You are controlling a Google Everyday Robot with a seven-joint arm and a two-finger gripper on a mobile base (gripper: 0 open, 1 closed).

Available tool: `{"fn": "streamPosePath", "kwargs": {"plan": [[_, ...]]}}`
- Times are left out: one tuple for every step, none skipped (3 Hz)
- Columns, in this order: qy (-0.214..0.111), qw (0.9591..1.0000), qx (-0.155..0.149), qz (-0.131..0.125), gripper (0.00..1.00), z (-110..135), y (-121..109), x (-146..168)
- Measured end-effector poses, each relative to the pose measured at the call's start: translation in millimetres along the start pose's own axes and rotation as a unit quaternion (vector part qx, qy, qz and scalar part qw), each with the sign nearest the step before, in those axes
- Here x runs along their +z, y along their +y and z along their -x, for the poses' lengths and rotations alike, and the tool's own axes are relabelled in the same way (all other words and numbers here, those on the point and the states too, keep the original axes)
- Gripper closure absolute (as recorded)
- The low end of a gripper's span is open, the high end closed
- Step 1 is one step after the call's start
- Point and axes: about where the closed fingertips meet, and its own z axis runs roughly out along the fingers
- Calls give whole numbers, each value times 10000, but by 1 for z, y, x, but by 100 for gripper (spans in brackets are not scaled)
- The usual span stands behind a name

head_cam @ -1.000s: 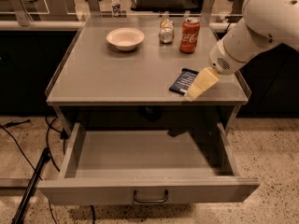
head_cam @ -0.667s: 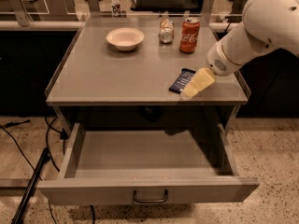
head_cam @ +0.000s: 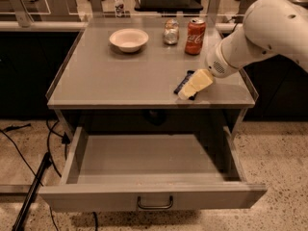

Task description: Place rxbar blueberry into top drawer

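The end effector (head_cam: 186, 93) has edged onto the bar (head_cam: 182, 83) near the table's (head_cam: 115, 81) front-right corner. Grip: cannot tell. The drawer (head_cam: 96, 199) waits open.

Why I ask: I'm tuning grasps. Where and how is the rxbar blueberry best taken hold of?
Probably across its narrow width near mid-length, coming down from above: the rxbar blueberry lies flat and thin on the table, so only its long edges offer a pinch. The gripper is over its near end, by the table's front right edge.
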Motion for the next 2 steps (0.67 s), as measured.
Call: {"fn": "streamPosePath", "kwargs": {"plan": [[-14,10000,-14,-21,0,2,-4,11],[10,10000,-11,-23,11,2,-7,18]]}}
